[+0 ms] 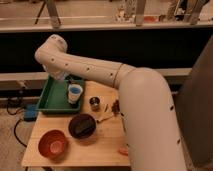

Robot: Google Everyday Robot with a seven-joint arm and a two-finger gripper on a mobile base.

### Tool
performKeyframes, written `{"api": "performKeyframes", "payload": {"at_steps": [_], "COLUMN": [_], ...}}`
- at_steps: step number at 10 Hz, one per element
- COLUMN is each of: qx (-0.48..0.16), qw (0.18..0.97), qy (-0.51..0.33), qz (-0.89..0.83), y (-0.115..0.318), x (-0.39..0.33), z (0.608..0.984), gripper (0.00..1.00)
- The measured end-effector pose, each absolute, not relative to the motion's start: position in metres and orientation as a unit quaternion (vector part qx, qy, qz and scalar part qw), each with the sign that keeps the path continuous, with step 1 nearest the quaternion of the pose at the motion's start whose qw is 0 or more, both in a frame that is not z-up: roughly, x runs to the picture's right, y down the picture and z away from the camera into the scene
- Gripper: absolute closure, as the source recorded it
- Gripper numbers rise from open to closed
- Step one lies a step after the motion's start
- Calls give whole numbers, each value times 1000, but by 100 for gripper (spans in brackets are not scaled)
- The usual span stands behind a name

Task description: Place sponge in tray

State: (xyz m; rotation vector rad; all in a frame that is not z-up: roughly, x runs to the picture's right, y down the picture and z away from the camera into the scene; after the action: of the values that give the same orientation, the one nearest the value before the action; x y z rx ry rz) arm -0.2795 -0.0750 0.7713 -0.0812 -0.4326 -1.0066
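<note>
Smooth white arm [107, 75] — small dark dots

A single view looks down and forward from high behind the arm [115, 80], close enough that it fills the right half, facing the wooden surface [107, 145], the green tray [50, 100] at its far left where the pincer [65, 80] hangs, and railings beyond.

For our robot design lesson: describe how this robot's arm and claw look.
The arm is thick, smooth and white, built of rounded tube-like segments with a bulbous elbow joint and small dark dots along its shell. No cables show. The claw, over the green tray, is largely hidden behind the arm.
</note>
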Motion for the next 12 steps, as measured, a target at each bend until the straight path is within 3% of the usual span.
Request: {"api": "performKeyframes", "payload": {"at_steps": [12], "qx": [-32], "qw": [843], "qy": [-240], "qz": [-480], "y": [-37], "x": [-302], "z": [811], "gripper": [91]}}
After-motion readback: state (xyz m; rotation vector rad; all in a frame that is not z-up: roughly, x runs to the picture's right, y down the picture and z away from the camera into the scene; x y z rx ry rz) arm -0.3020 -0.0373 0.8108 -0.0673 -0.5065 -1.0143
